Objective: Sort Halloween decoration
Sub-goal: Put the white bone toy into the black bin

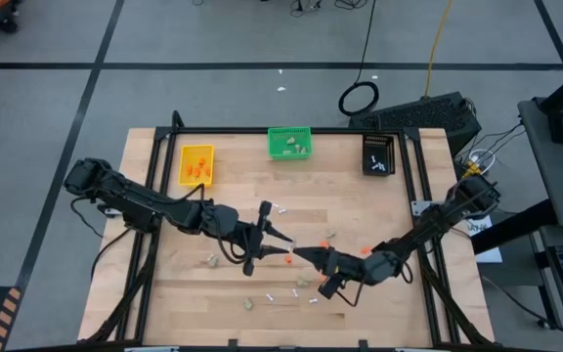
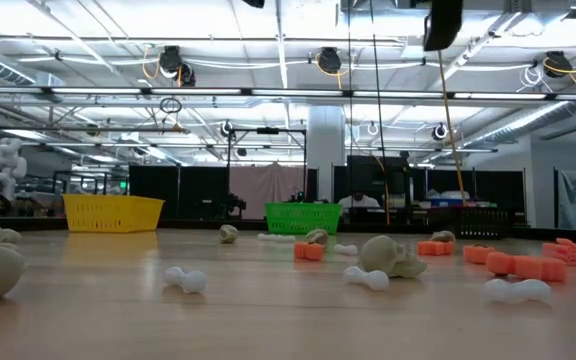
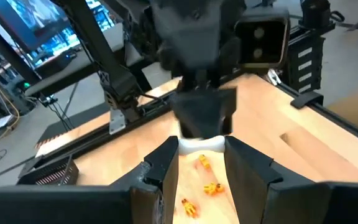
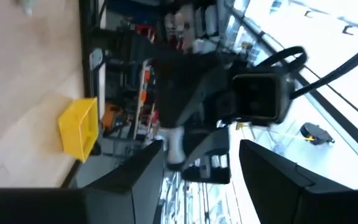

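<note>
Nearest us on the tabletop (image 1: 164,284), much of the Halloween decoration is still unsorted: white sticks (image 1: 272,295), beige-grey lumps (image 1: 249,303) and a few orange bits (image 1: 288,260) lie scattered over the near half. A little farther in, over the middle, the two arms meet tip to tip. The left pincer (image 3: 201,148) is narrowed on one white stick (image 3: 205,144), pinched at its fingertips. The right pincer (image 4: 202,147) faces it with its fingers set wider, and the stick sits just beyond them. That side does not grip it yet, but we judge this to be a handover in progress. Along the far edge the work already done shows: orange bits in the yellow bin (image 1: 182,166) on the left, lumps in the green bin (image 1: 288,131) in the middle, and sticks in the black bin (image 1: 379,142) on the right. We judge the sorting under way, with a good share left.
</note>
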Robot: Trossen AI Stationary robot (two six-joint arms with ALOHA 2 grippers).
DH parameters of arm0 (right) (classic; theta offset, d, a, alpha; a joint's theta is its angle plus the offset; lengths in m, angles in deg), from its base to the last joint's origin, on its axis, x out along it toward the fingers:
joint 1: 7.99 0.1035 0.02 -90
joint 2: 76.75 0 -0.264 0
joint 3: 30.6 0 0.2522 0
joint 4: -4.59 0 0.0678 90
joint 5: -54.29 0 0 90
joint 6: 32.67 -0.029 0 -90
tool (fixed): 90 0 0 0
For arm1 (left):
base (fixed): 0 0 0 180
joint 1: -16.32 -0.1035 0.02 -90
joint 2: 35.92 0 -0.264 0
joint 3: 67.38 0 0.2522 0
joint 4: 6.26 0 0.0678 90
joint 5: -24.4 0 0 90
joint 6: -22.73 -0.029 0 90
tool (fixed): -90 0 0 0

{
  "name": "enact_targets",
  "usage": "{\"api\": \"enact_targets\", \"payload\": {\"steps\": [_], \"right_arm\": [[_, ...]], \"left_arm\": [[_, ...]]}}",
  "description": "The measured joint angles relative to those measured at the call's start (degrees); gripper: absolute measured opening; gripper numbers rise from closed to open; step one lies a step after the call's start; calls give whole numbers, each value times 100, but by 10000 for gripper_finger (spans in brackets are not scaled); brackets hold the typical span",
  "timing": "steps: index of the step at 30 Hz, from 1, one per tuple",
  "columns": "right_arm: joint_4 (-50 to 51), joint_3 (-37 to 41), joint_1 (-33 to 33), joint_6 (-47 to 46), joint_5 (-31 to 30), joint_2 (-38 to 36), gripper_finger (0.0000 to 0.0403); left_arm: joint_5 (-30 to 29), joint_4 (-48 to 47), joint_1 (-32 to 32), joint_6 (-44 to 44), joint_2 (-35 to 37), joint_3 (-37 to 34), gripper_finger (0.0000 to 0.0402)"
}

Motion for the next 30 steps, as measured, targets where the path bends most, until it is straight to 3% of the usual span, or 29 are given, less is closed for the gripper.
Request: {"api": "enact_targets", "payload": {"steps": [6,19,30], "right_arm": [[618,-1,-160,-168,107,0,196],[376,-1,-397,-125,609,0,193],[341,-1,-528,-163,904,0,104]], "left_arm": [[0,180,30,4,7,0,118],[0,231,38,138,9,2,118],[-1,205,38,155,9,2,118]]}}
